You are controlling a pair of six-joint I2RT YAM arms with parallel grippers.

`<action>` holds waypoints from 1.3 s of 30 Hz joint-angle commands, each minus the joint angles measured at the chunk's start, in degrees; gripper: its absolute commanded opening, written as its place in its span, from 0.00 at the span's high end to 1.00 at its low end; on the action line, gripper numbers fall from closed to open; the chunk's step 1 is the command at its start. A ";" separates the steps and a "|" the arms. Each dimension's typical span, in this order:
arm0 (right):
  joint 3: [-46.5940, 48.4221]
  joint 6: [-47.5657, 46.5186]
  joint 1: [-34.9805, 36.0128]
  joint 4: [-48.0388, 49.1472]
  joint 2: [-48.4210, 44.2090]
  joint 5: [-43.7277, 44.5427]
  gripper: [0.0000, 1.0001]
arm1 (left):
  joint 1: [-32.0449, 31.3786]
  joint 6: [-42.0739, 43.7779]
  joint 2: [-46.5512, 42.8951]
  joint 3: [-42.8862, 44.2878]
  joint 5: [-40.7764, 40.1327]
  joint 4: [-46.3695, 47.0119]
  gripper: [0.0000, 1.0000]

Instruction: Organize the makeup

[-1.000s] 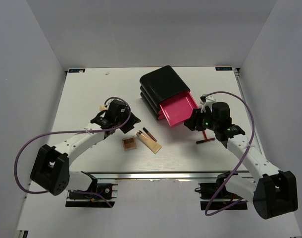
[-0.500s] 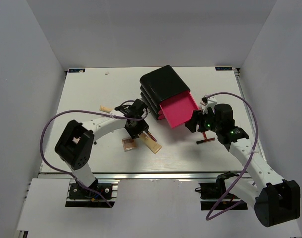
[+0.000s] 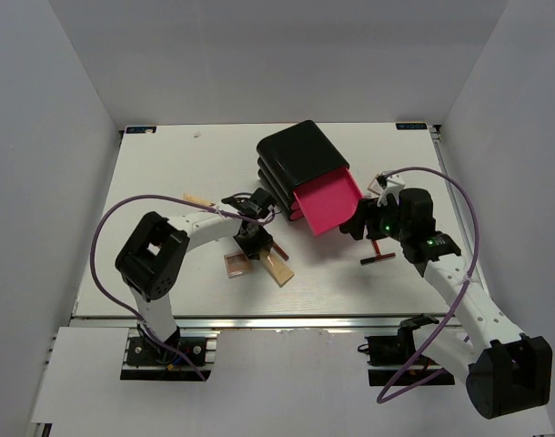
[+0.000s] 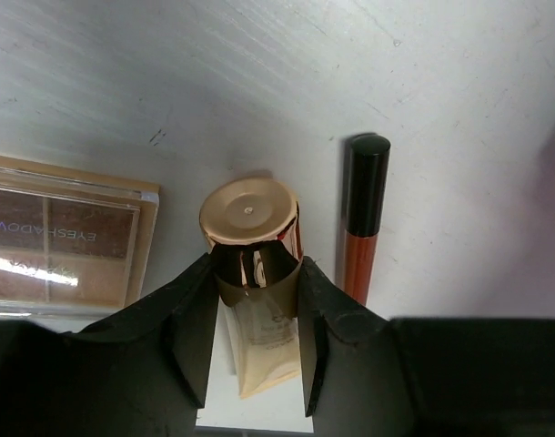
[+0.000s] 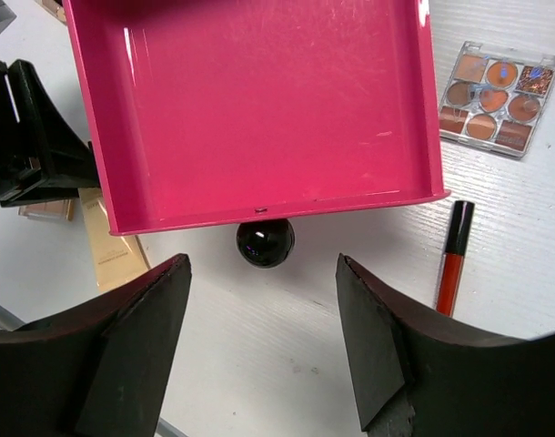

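Left claw (image 4: 255, 273): holds tan tube (image 4: 264, 350); lift straight, clear of red stick (image 4: 361, 228).
Right claw (image 5: 259, 270): wide, facing drawer knob (image 5: 266, 242).

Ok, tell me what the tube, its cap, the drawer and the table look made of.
Tube: likely soft plastic, matte beige. Cap: gold, mirror-shiny, metal or metallised plastic. Drawer: glossy pink hard plastic, with glare streaks and fine scratches. Table: white-painted board, perhaps wood, showing grain-like streaks.
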 commanded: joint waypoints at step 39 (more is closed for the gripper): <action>6.77 -5.63 -8.21 1.00 -6.77 -7.10 0.68 | -13.97 82.61 11.06 50.41 -2.83 12.50 0.82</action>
